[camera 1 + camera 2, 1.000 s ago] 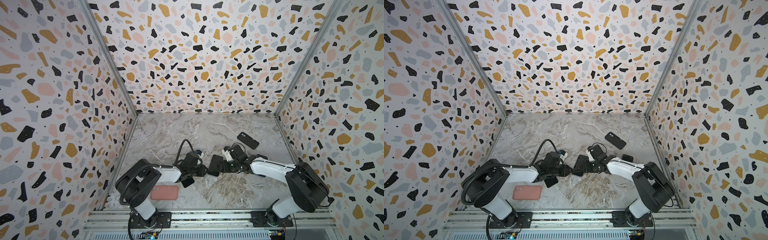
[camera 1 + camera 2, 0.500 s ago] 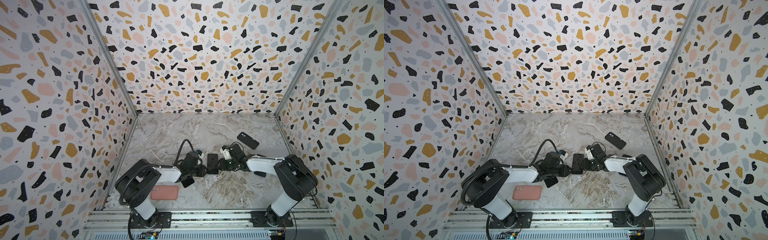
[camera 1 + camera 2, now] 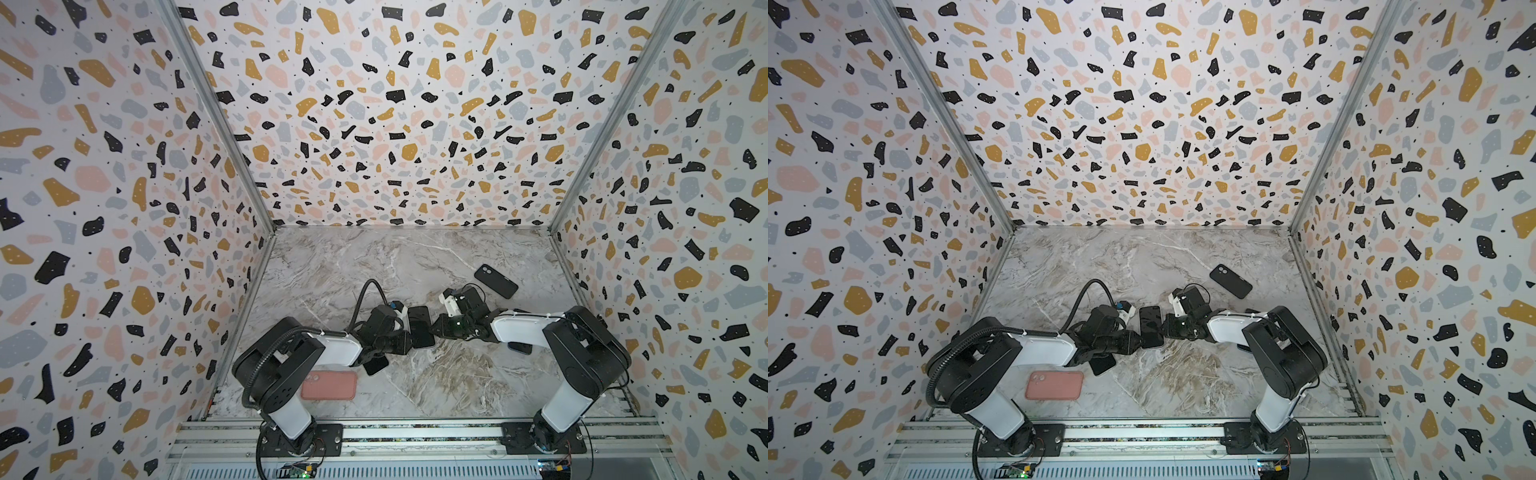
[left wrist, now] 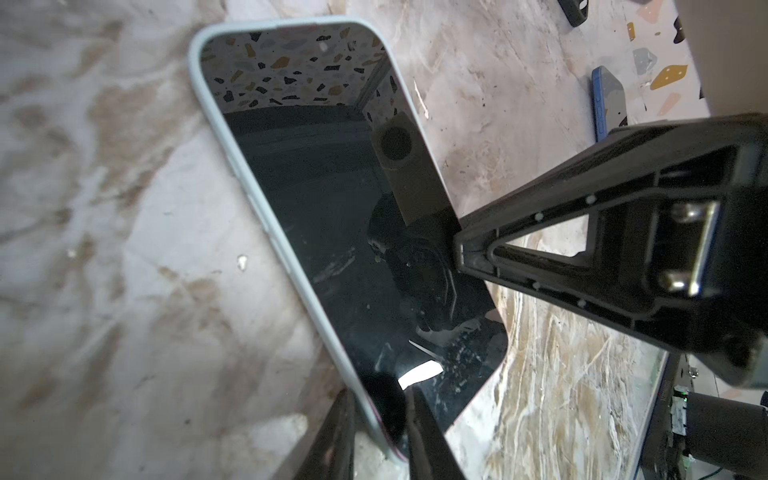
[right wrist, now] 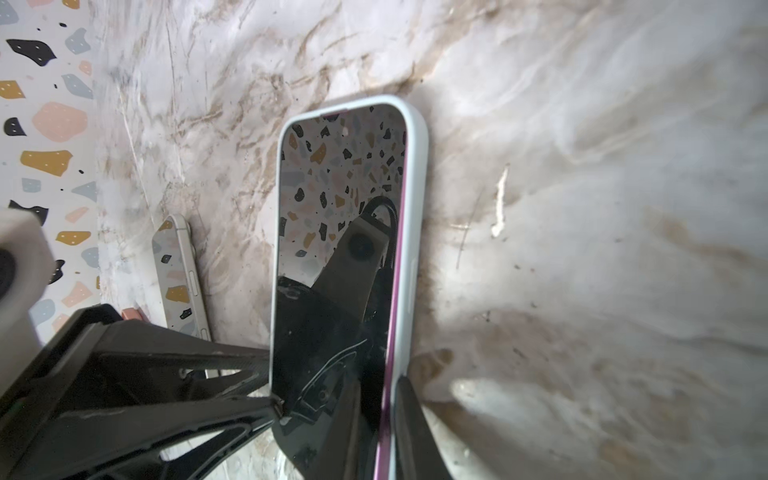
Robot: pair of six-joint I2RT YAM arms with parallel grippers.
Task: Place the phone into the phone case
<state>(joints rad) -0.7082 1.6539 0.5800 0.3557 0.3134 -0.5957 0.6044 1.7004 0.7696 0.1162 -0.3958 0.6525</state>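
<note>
A black-screened phone (image 3: 419,328) (image 3: 1151,326) with a magenta edge sits in a pale phone case (image 4: 216,124) (image 5: 415,208), whose rim wraps its far end and long sides. It lies between both arms at mid-table. My left gripper (image 3: 406,341) (image 3: 1138,340) (image 4: 378,390) is shut on one long edge near a corner. From the opposite side, my right gripper (image 3: 434,330) (image 3: 1165,328) (image 5: 380,390) is shut on the other long edge, one finger on the screen and one under the case. A thin magenta strip shows between screen and rim there.
A salmon case (image 3: 329,385) (image 3: 1054,385) lies front left. Under the left arm is another dark phone (image 3: 376,365) (image 3: 1102,364). A black case (image 3: 496,281) (image 3: 1230,281) lies back right. A blue phone (image 4: 609,99) lies beside the right arm. Patterned walls enclose three sides.
The right arm's elbow has swung inward and its jaws have narrowed onto the phone's edge. The phone has turned from slanted to lengthwise front to back. The left gripper has kept its hold.
</note>
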